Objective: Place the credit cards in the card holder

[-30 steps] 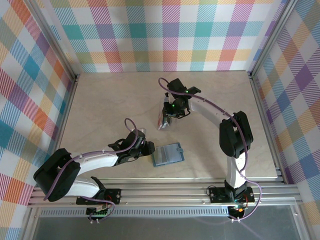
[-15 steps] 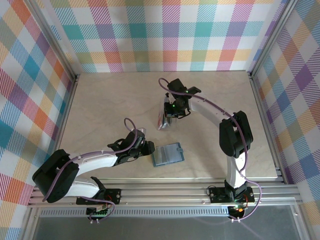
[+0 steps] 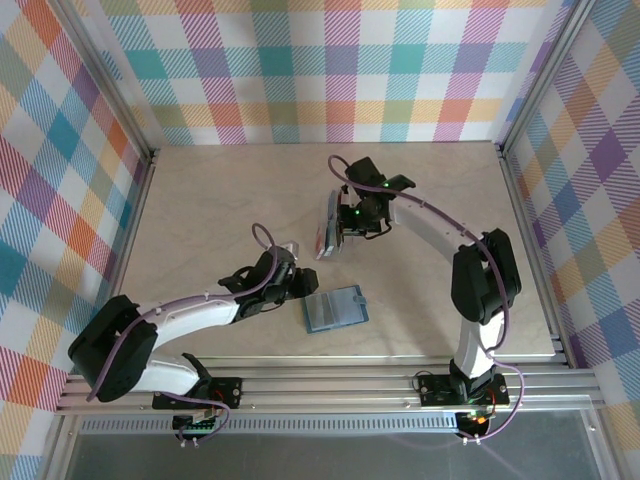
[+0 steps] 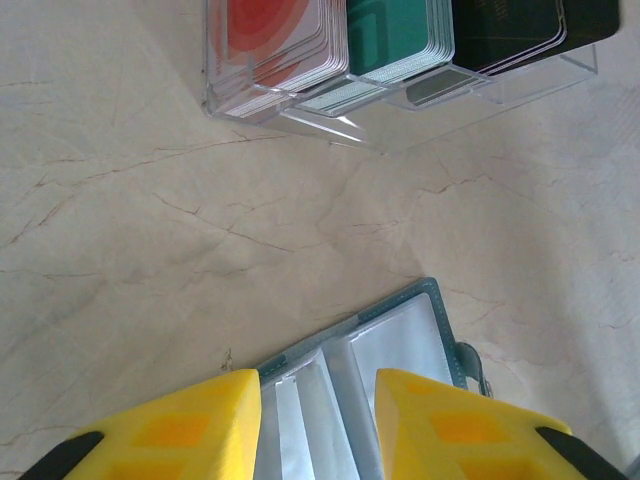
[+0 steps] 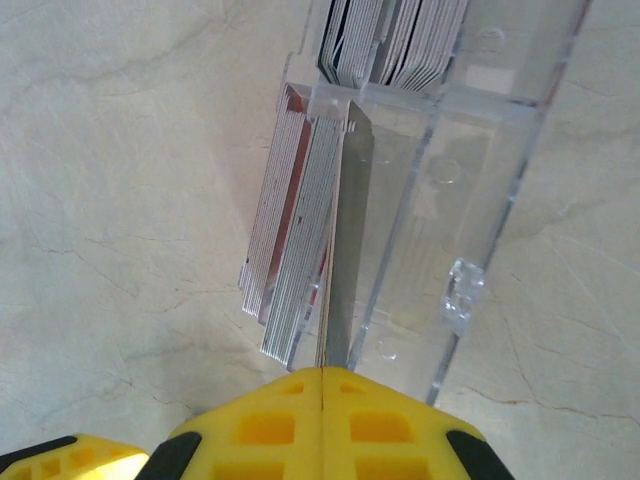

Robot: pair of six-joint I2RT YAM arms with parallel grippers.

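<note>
The credit cards (image 4: 280, 40) stand in red, teal and black stacks in a clear acrylic rack (image 4: 400, 110). My right gripper (image 5: 322, 372) is shut on one thin card (image 5: 340, 290), seen edge-on beside the grey-edged stacks (image 5: 290, 260). From above, that gripper (image 3: 348, 222) sits at the rack's cards (image 3: 325, 232). The teal card holder (image 3: 335, 310) lies open on the table. My left gripper (image 4: 310, 385) is open over the holder (image 4: 395, 335), whose clear sleeves lie between the yellow fingers; seen from above it (image 3: 297, 287) is at the holder's left edge.
The clear rack (image 5: 450, 250) has empty slots on its right side. The pale marble-look table (image 3: 200, 220) is walled by plaid panels with metal posts. A rail (image 3: 330, 385) runs along the near edge by the arm bases.
My right gripper closed on a card at the rack and shifted slightly right, and the cards there stayed standing. My left gripper edged up and slightly away from the holder, its opening unchanged.
</note>
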